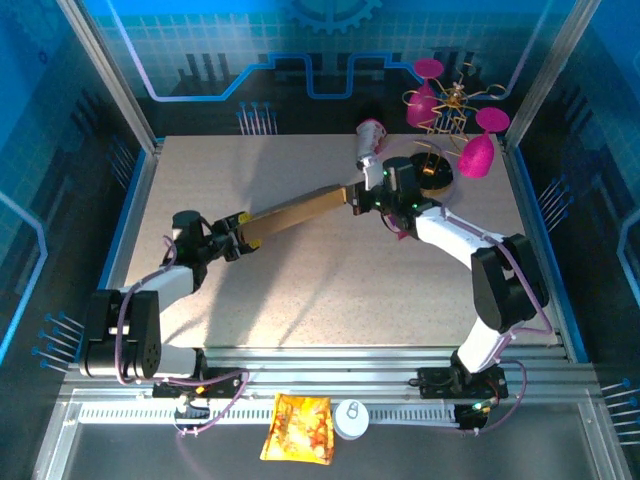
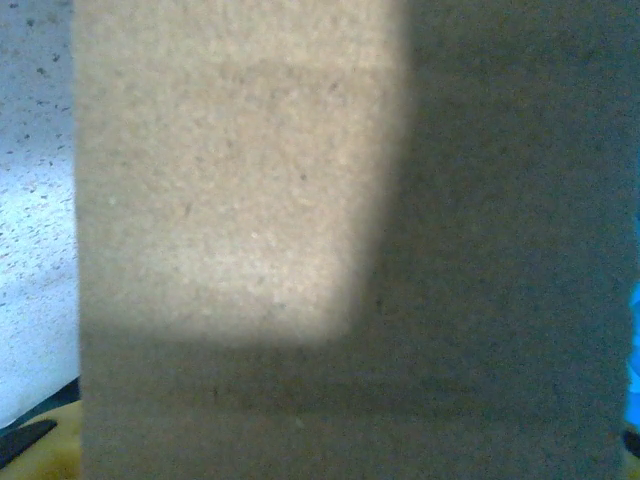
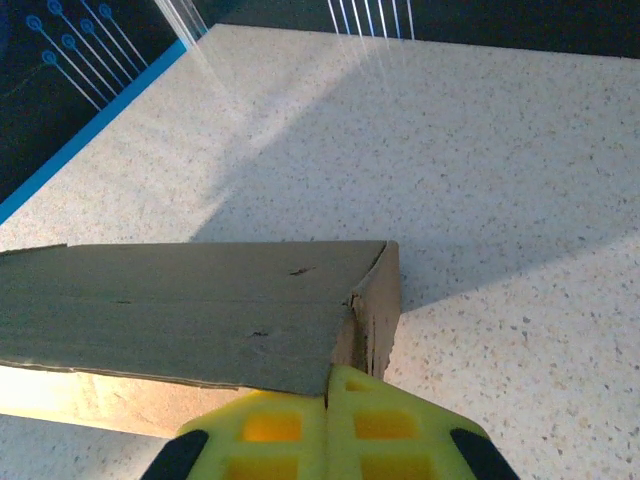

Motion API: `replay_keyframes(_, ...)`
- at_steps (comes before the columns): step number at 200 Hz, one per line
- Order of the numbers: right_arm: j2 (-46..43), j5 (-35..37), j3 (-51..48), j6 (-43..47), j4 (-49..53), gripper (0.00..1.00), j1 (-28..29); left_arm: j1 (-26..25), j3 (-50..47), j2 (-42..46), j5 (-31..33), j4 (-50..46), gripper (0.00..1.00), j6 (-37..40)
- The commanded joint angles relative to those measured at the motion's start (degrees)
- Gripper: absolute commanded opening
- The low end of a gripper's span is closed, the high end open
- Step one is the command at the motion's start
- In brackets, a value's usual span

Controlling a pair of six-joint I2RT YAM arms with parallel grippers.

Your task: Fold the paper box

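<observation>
Across the table's (image 1: 330, 290) middle, seen from above, the paper box (image 1: 300, 210) stretches from the left gripper (image 1: 243, 234), which grasps its left end, toward pink goblets (image 1: 470, 140) at the far right; an orange snack bag (image 1: 298, 428) lies at the near edge. At the left wrist, its cardboard blocks nearly everything. At the right wrist, the right gripper (image 3: 327, 390) is clenched on the box's corner.

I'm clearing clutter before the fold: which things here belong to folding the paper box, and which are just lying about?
For the job: paper box, held between the left end effector and right end effector.
Lying about: orange-yellow snack bag, white round disc, pink goblets on a gold stand, pink-and-white container.
</observation>
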State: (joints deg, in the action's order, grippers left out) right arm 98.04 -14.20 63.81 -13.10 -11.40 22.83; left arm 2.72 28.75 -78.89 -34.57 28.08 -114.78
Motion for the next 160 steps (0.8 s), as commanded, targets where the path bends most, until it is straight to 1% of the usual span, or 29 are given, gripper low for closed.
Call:
replay_keyframes(1,0.4,-3.2,-6.3,0.1,-15.1,0.0,2.1,-0.3,0.1,-0.8,1.6,2.4,0.34,-30.0)
replay_keyframes(24,2.1,-2.7,-11.8,0.1,-28.8,0.0,2.1,-0.3,-0.2,-0.9,1.6,3.0,0.33,-30.4)
replay_keyframes(55,6.0,-2.8,-12.8,-1.4,-34.9,0.0,2.5,-0.3,-0.3,-1.3,1.3,3.7,0.33,-30.6)
replay_keyframes(93,8.2,0.6,-13.1,-2.2,-37.9,0.0,3.5,-0.3,-0.4,-1.7,1.5,4.3,0.31,-31.0)
replay_keyframes(100,8.3,0.9,-14.9,-2.4,-38.7,0.0,3.5,-0.3,-0.2,-1.8,1.5,4.4,0.31,-31.0)
replay_keyframes(117,9.0,1.2,-15.7,-2.5,-40.3,0.03,3.6,-0.3,0.2,-2.2,1.4,4.6,0.31,-31.0)
replay_keyframes(138,9.3,1.7,-16.2,-1.8,-40.1,0.04,3.8,-0.3,0.6,-2.7,1.4,4.9,0.31,-31.1)
replay_keyframes(160,9.2,2.5,-16.9,-1.4,-40.4,0.14,3.8,-0.3,0.6,-2.9,1.5,5.1,0.3,-31.2)
